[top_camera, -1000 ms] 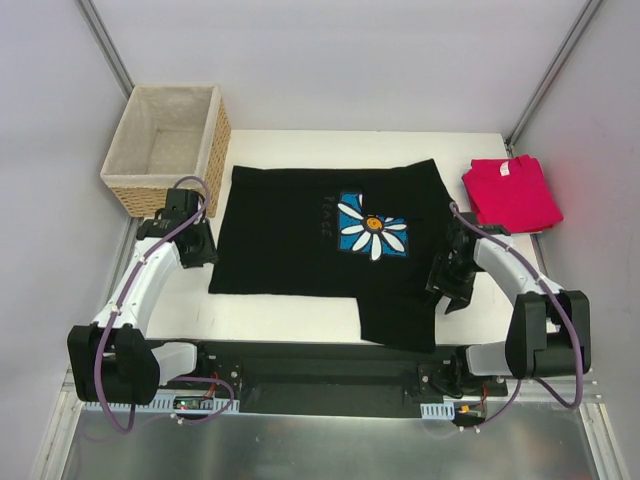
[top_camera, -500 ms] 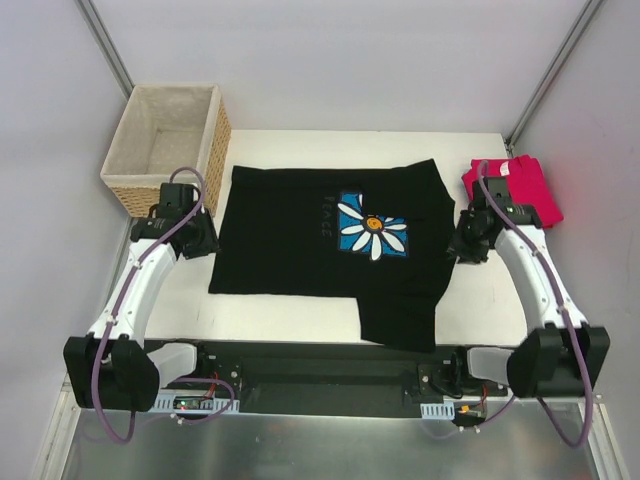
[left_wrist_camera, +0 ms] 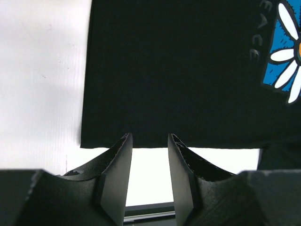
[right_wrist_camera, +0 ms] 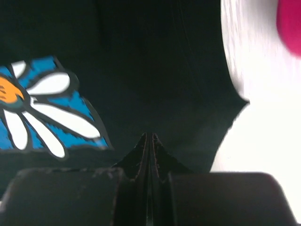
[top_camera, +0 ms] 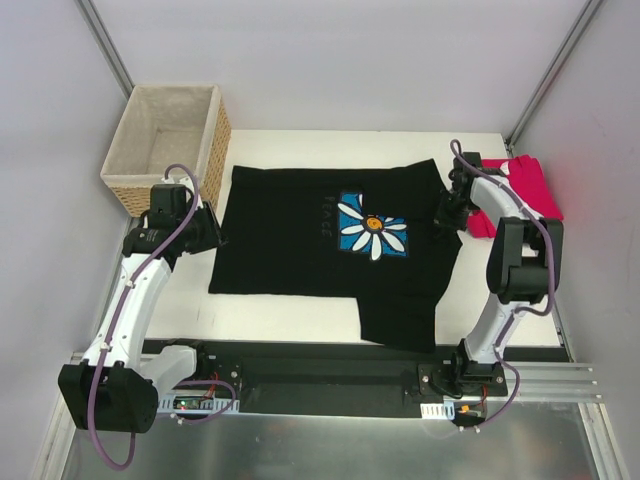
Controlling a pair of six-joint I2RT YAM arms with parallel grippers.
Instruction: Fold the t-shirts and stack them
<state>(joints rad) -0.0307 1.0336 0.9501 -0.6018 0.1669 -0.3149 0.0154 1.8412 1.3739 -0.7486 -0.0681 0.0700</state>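
Note:
The black t-shirt (top_camera: 290,250) lies partly folded on the white table, its blue daisy print (top_camera: 372,225) facing up. My left gripper (top_camera: 212,233) is at the shirt's left edge, open. In the left wrist view the gripper (left_wrist_camera: 149,139) holds nothing, and the black t-shirt's (left_wrist_camera: 178,70) hem lies just past the fingertips. My right gripper (top_camera: 446,213) is over the shirt's right edge. In the right wrist view the gripper (right_wrist_camera: 149,137) is shut above the black t-shirt (right_wrist_camera: 155,61); whether cloth is pinched does not show. The red t-shirt (top_camera: 532,185) lies folded at the back right.
A wicker basket (top_camera: 218,150) with pale lining stands at the back left corner, close behind my left arm. The red t-shirt (right_wrist_camera: 289,23) shows as a blur at the top right of the right wrist view. The arms' black base rail (top_camera: 330,365) runs along the near edge.
My right arm swung from the shirt's near right side back to its right edge beside the red shirt, and its jaws closed. My left gripper shifted slightly at the left edge.

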